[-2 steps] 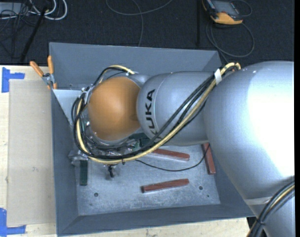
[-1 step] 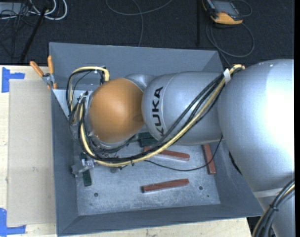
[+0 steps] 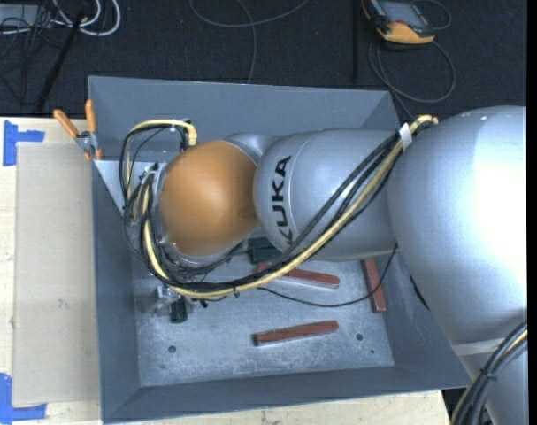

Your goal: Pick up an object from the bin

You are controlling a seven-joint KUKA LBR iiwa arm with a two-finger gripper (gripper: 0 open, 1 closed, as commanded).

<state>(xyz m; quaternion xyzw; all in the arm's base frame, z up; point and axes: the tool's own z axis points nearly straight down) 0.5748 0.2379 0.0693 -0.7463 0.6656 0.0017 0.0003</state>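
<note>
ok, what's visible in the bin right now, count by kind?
Reddish-brown bars: 3
Dark item, half hidden under the arm: 1
Total visible: 4. The arm covers much of the bin floor, so more may lie beneath it.

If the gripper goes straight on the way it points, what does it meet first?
Probably the bare bin floor below the gripper; the nearest stick lies aside. Depth is unclear.

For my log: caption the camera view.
KUKA arm low in the grey bin, left side; three reddish-brown bars lie nearby.
</note>
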